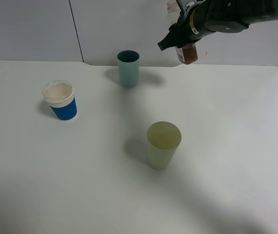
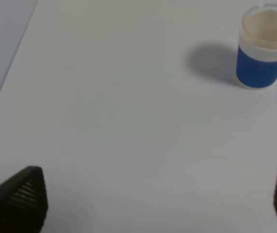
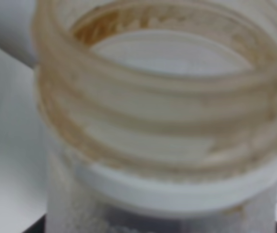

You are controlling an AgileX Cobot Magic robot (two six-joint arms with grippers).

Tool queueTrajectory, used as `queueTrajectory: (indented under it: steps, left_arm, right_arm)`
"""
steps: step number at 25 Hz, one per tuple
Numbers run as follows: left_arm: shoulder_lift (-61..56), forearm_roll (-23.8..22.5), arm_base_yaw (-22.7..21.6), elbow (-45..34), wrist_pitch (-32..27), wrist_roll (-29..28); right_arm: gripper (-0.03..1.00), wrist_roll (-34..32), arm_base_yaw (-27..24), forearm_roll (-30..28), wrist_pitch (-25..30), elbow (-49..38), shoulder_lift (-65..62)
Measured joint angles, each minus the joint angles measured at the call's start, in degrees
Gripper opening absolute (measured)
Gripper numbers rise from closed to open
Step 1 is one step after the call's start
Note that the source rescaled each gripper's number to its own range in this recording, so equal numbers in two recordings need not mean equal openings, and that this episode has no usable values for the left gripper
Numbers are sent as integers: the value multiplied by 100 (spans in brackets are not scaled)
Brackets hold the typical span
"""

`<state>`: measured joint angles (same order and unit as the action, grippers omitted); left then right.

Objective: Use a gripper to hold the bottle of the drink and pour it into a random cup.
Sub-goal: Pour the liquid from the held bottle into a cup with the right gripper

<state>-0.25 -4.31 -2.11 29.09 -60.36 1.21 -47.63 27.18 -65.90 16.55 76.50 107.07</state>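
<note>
While aloft, bottle (image 1: 187,53) in tool (image 1: 179,38).

Clear plastic bottle (image 3: 158,121) with ridged neck, matt white table (image 1: 227,146), smooth matt teal cup (image 1: 128,70)

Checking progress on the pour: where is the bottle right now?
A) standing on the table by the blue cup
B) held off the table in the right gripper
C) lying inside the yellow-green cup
B: the right gripper holds the bottle in the air, right of the teal cup in the high view and not over it.
</note>
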Motion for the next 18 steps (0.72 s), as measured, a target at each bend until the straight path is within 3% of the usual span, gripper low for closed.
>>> queueTrajectory:
  steps: [5, 12, 18]
  left_arm:
    - [0, 0, 0, 0, 0, 0]
    - [0, 0, 0, 0, 0, 0]
    - [0, 0, 0, 0, 0, 0]
  right_arm:
    - [0, -809, 25, -795, 79, 30, 86]
    - [0, -790, 173, -941, 809, 591, 839]
    - [0, -622, 400, -1102, 916, 1115, 1190]
